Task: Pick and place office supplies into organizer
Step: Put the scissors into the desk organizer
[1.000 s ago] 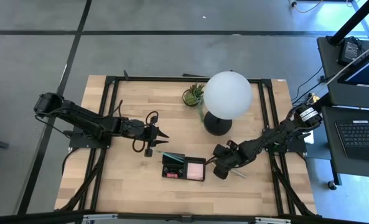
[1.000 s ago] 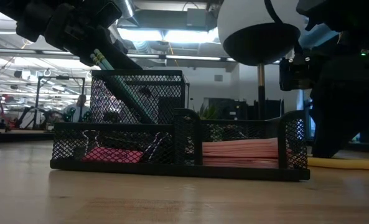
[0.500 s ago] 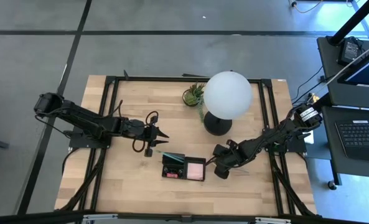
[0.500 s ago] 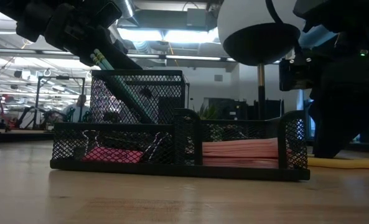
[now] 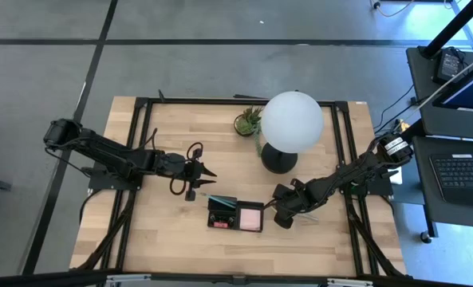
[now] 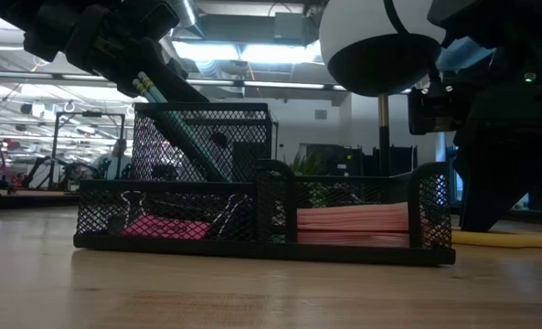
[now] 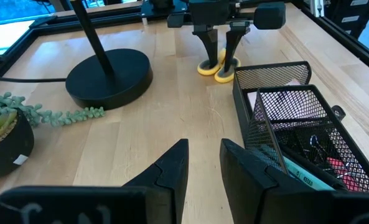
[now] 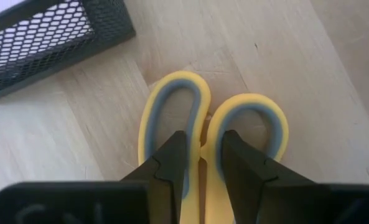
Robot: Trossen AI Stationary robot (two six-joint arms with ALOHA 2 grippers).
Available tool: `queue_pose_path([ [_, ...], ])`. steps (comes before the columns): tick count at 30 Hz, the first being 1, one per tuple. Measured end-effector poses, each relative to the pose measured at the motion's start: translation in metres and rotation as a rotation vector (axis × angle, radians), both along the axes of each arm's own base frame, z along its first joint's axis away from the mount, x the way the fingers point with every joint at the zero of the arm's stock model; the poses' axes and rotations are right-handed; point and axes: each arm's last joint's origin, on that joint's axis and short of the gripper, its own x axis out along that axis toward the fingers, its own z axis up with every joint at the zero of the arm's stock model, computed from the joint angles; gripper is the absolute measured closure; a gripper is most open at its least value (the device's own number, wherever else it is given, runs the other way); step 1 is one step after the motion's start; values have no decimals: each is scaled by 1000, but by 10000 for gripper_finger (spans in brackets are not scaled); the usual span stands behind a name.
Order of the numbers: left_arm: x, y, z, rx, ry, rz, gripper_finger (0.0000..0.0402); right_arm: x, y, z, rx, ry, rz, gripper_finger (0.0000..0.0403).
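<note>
Low view, nearest: organizer (image 6: 261,215) at frame centre on the bench (image 6: 252,292); sticky-note pad (image 6: 353,227) in its right compartment, pencils (image 6: 175,119) leaning in the tall rear cup. Right gripper (image 8: 200,149) sits lower right of centre in the high view, fingers pinched on the scissors (image 8: 212,134) where the two yellow loops meet; scissors flat on bench, just beside the organizer. Left gripper (image 5: 206,171), upper left of the organizer, slightly parted, holding nothing. Farther: lamp (image 5: 290,123), plant (image 5: 248,121).
</note>
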Motion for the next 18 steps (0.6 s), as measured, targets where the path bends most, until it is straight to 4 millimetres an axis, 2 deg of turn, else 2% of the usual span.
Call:
queue_pose_path([
  [8, 0, 0, 0, 0, 0, 0, 316, 3, 1, 10, -24, 98, 2, 314],
  [18, 0, 0, 0, -7, -1, 3, 315, 10, -3, 3, 50, 165, -47, 301],
])
